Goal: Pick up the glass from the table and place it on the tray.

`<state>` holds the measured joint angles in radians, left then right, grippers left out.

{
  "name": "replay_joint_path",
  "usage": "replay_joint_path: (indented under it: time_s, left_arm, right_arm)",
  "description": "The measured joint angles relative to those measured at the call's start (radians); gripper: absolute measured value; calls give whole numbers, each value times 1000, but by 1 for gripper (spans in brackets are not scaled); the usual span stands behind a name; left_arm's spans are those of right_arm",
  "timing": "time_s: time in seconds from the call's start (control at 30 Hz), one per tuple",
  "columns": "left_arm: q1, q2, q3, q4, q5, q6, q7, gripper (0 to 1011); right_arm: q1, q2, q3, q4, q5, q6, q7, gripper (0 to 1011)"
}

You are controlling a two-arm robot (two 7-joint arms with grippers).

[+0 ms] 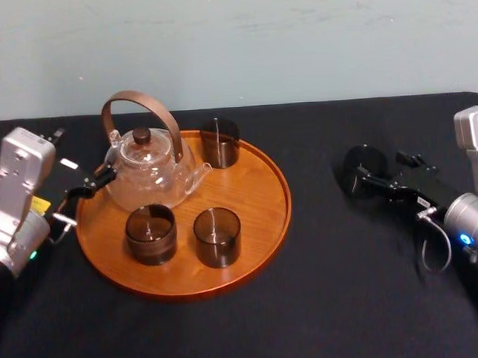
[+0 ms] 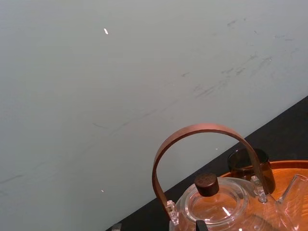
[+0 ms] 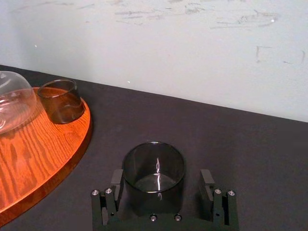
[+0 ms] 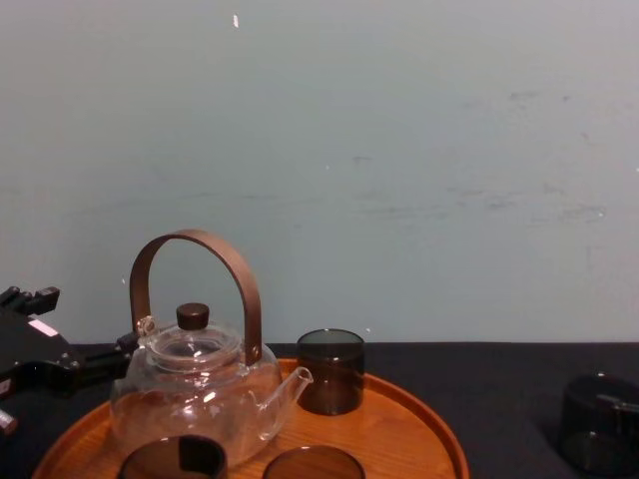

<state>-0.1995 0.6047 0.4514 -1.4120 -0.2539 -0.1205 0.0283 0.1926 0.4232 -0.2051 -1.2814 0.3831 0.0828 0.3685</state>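
On the black table (image 3: 240, 144), a little right of the tray (image 3: 43, 149), stands a short, smoky-dark, straight-walled glass (image 3: 154, 168). The right gripper (image 3: 161, 185) straddles it, jaws apart. The left gripper (image 1: 86, 198) sits at the tray's left edge.

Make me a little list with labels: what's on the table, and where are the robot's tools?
Tray: round, wooden, on the table
On the tray: teapot and three dark glasses
Loose glass: upright on the table, right of the tray
Right tool: open, around the loose glass
Left tool: at the tray's left edge, beside the teapot
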Motion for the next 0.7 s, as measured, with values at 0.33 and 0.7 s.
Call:
replay_joint_path:
  time_s: [0.33, 0.7]
  left_arm:
    - [0, 0, 0, 0, 0, 0, 0, 1001]
    - [0, 0, 0, 0, 0, 0, 0, 1001]
  right_arm:
    - [46, -14, -16, 65, -8, -4, 19, 1003]
    - [72, -26, -33, 109, -12, -22, 44, 1002]
